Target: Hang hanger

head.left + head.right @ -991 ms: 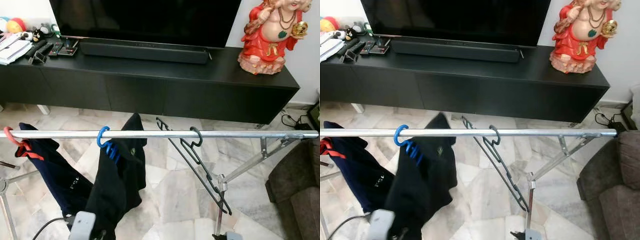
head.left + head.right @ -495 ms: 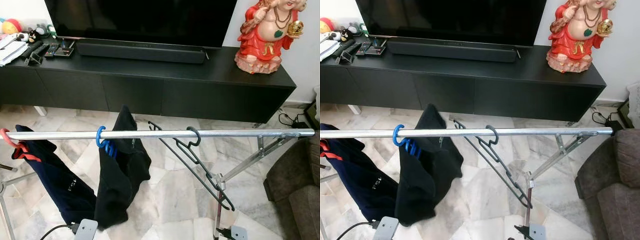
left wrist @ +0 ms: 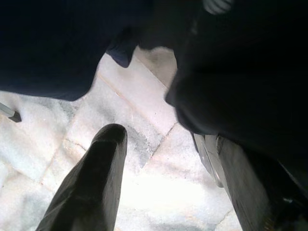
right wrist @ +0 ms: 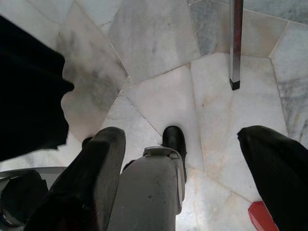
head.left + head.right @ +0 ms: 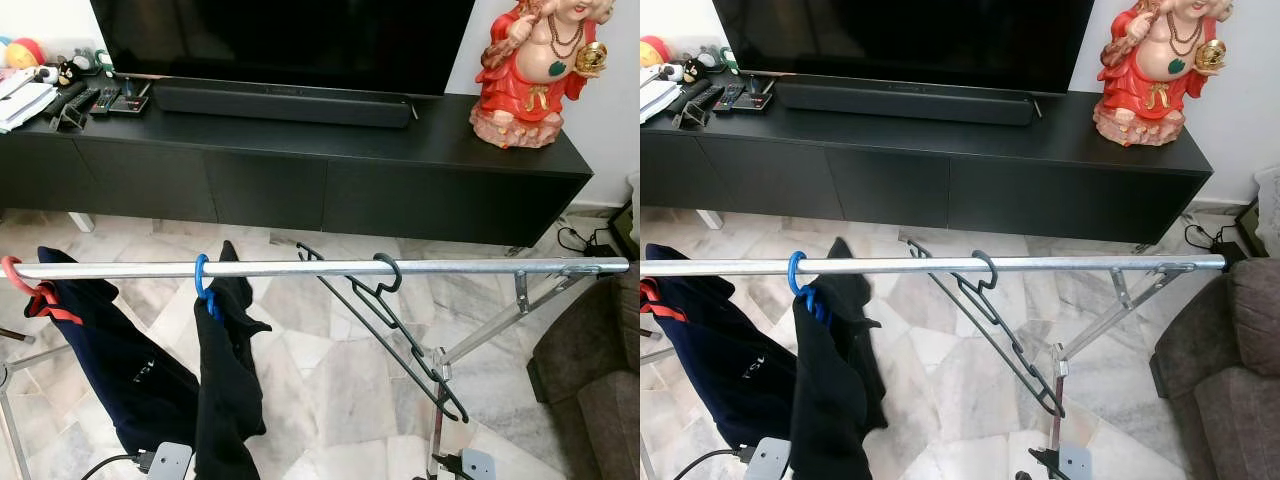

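An empty black hanger [image 5: 388, 312] hangs by its hook on the silver rail [image 5: 430, 267] of a drying rack, right of the middle, tilted down to the right. A blue hanger [image 5: 204, 284] with a black garment [image 5: 228, 380] hangs left of it. At the rail's left end a red hanger [image 5: 24, 288] carries a navy garment [image 5: 110, 360]. Both arms hang low below the rail. My left gripper [image 3: 168, 192] is open over the floor beside dark cloth. My right gripper [image 4: 183, 168] is open too, with nothing between its fingers [image 4: 91, 173].
A long black TV console [image 5: 300, 170] stands behind the rack, with a soundbar [image 5: 285, 100], remotes and a red figurine [image 5: 535, 70]. A brown sofa [image 5: 600, 390] is at the right. The rack's slanted leg [image 5: 500, 320] and upright post [image 4: 236, 43] stand on the marble floor.
The black garment on the blue hanger has swung and now hangs narrower and straighter. The black hanger stays on the rail. The camera turned slightly to the right a second ago.
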Available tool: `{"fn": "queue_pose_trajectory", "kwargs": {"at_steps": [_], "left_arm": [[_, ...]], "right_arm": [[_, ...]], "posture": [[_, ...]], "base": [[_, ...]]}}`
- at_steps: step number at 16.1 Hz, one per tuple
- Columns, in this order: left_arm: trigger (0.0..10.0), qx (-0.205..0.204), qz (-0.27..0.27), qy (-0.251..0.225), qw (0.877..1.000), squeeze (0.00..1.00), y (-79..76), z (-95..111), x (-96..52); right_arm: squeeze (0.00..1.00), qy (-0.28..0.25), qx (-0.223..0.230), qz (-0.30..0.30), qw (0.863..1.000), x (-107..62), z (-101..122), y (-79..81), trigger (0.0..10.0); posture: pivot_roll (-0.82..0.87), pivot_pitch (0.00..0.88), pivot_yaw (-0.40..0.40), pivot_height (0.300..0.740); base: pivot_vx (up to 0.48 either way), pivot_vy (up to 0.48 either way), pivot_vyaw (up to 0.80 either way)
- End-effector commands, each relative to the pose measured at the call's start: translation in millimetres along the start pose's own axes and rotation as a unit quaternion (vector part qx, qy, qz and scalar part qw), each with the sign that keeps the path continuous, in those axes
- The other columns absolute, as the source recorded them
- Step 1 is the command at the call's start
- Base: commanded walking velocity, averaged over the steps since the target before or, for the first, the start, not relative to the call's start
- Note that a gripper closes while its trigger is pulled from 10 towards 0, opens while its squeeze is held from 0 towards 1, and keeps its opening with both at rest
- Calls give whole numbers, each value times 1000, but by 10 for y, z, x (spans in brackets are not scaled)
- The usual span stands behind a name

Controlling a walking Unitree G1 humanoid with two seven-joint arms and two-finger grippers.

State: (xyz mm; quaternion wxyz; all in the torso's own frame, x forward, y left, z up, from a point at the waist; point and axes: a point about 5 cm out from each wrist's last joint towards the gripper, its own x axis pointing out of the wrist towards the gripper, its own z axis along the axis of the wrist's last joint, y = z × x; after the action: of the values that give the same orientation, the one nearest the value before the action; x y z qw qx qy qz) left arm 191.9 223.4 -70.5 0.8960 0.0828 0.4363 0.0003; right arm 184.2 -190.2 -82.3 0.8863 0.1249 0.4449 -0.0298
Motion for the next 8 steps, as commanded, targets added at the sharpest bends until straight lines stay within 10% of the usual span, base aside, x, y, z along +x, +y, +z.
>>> {"fn": "queue_pose_trajectory", "kwargs": {"at_steps": [1,8], "left_arm": [[10000,1,0,15,1000,0,-7,-88,-14],[10000,1,0,15,1000,0,-7,-88,-14]], "right_arm": [[0,7,0,-7,1000,-17,-47,-45,10000],[0,7,0,-7,1000,-17,-47,-45,10000]], "posture": [[7,146,-41,740],[7,146,-41,740]], "base": [[0,0,0],[0,0,0]]}}
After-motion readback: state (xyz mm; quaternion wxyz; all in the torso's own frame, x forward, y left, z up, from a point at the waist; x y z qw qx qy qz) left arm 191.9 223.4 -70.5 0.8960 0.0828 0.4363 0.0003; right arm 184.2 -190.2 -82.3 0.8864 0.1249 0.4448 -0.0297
